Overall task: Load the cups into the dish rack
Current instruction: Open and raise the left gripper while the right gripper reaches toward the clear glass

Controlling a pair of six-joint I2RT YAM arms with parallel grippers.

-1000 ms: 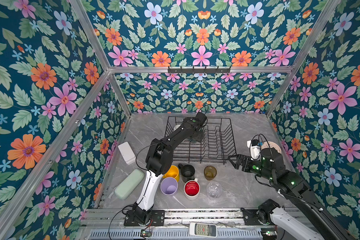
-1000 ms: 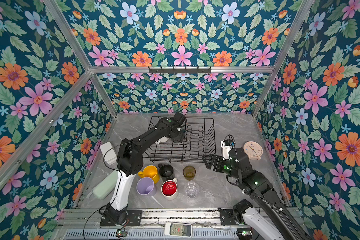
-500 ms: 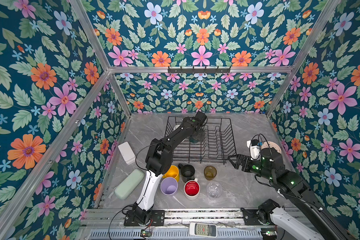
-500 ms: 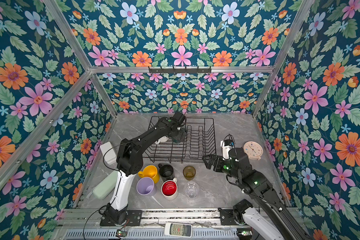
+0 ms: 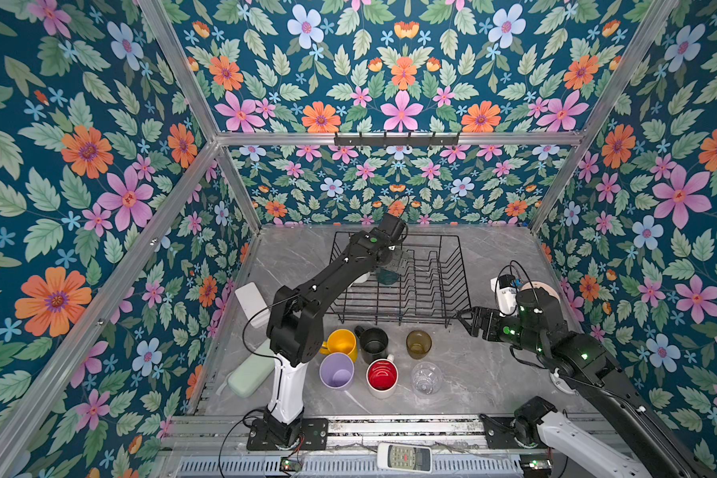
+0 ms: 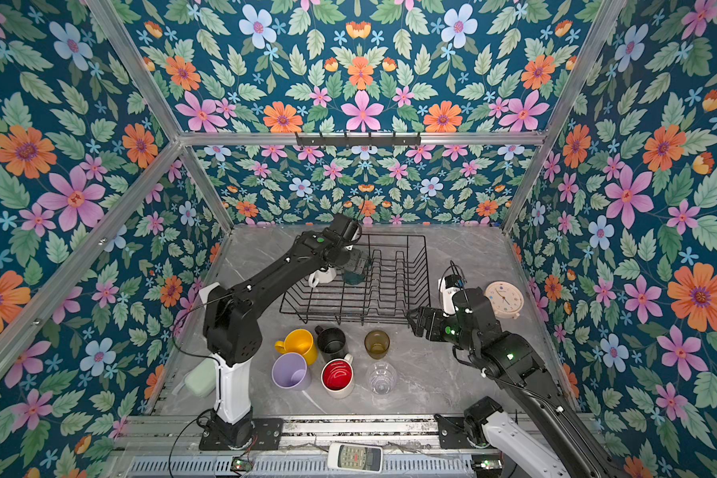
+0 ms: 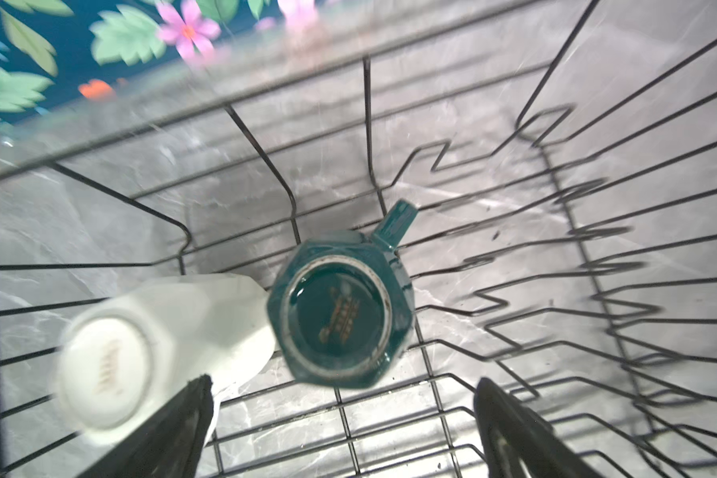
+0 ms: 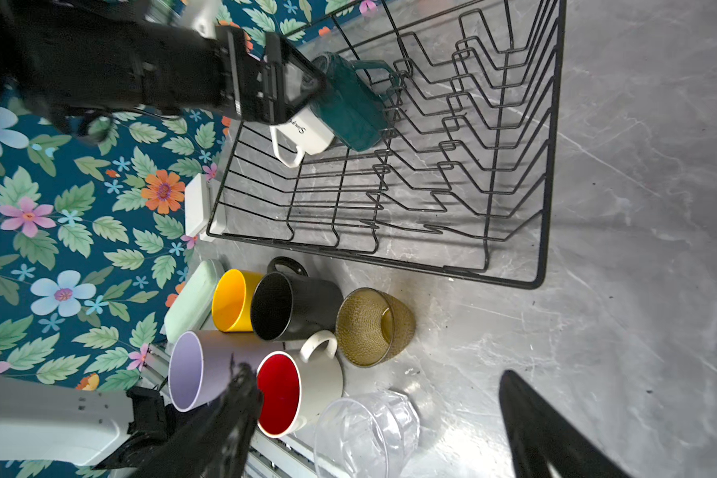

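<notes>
The black wire dish rack (image 5: pixel 443 289) stands at the back of the table. A green mug (image 7: pixel 340 314) and a white mug (image 7: pixel 141 347) rest in it bottom up, touching each other. My left gripper (image 7: pixel 344 383) hovers just over the green mug, open and holding nothing. In front of the rack stand a yellow mug (image 5: pixel 342 343), black mug (image 5: pixel 373 343), amber tumbler (image 5: pixel 418 343), lilac tumbler (image 5: pixel 336 371), white/red mug (image 5: pixel 381 375) and clear glass (image 5: pixel 426 377). My right gripper (image 5: pixel 462 318) hangs open and empty by the rack's front right corner, apart from the cups.
A white box (image 5: pixel 251 302) and a pale green case (image 5: pixel 249 374) lie along the left wall. A round clock (image 6: pixel 503 300) sits behind the right arm. A remote (image 5: pixel 404 457) lies on the front rail. A black hook rail (image 5: pixel 396 138) hangs on the back wall.
My left gripper's jaws have spread wider over the green mug, which stays in the rack. My left arm has risen; my right arm has barely shifted.
</notes>
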